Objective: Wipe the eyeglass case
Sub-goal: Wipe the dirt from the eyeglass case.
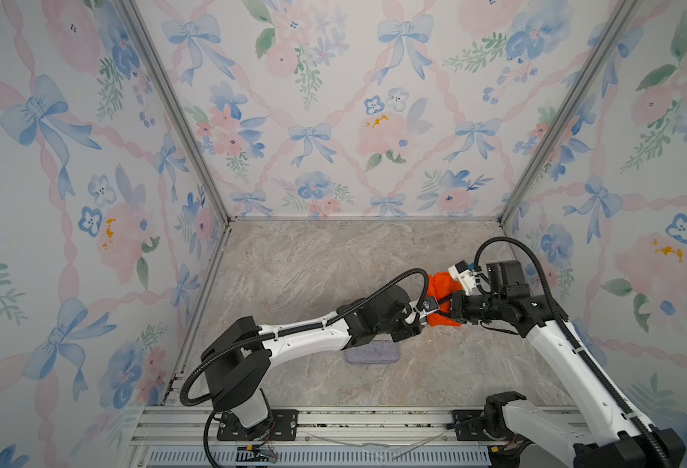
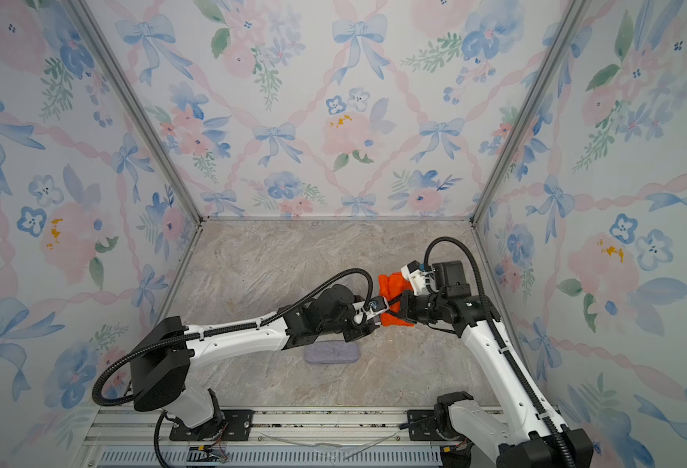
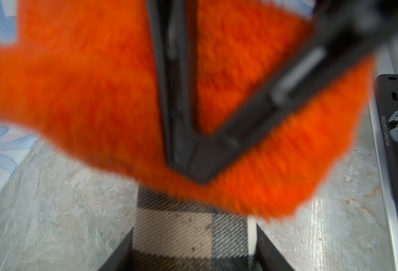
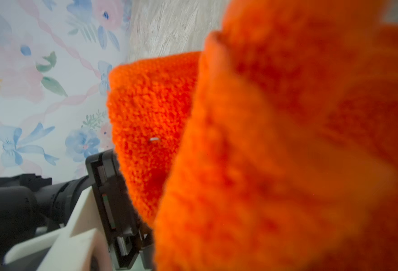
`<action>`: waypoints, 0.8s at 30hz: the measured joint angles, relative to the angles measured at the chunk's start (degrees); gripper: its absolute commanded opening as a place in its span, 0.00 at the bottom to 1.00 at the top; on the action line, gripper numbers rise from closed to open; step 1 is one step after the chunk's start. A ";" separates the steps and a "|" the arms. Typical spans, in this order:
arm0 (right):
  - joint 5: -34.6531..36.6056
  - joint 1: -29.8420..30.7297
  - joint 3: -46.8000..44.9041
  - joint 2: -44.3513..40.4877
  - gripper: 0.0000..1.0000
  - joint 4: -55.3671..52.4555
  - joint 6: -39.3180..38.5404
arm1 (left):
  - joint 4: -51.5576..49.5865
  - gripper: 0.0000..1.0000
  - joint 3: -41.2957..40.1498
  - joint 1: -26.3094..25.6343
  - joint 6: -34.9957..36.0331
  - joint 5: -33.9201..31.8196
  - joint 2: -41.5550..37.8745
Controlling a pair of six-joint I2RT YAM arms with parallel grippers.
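Two arms meet right of centre over the marbled bench (image 1: 293, 263) in both top views. The left pincer (image 1: 429, 319) and the right pincer (image 1: 444, 310) point tip to tip, with a bunched orange cloth (image 1: 441, 283) at and behind their tips. The right pincer is pressed together on the cloth. From this angle the eyeglass case is hidden by the left pincer's housing. A grey oblong pad (image 1: 372, 353) lies flat on the bench, by the left forearm as seen from above and apart from both pincers. In a top view the pad (image 2: 331, 353) sits in the same place.

Left wrist view: the eyeglass case (image 3: 172, 234), checked beige and dark, sits pinched between the left pincer's fingers (image 3: 270, 253). The cloth (image 3: 76, 93) overlaps its far end, but contact cannot be confirmed. A black V-shaped part (image 3: 193, 152), blurred, crosses the cloth.

Right wrist view: the cloth (image 4: 287, 140) fills most of the frame and hides the right pincer's fingers. The left arm (image 4: 29, 201) shows against the floral wall (image 4: 17, 82).
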 measured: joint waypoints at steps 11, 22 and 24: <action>2.60 -6.05 -0.02 -2.10 0.00 -2.56 -2.62 | -0.37 0.35 -0.20 0.04 -0.50 -0.46 -0.31; -1.95 -9.97 -2.32 -1.84 0.00 4.00 1.27 | -3.26 0.34 -0.31 0.07 -0.37 -2.21 -1.90; -0.28 -15.15 -0.11 -1.92 0.00 0.85 -0.07 | -3.67 0.34 -0.31 -0.24 1.42 -3.80 -2.03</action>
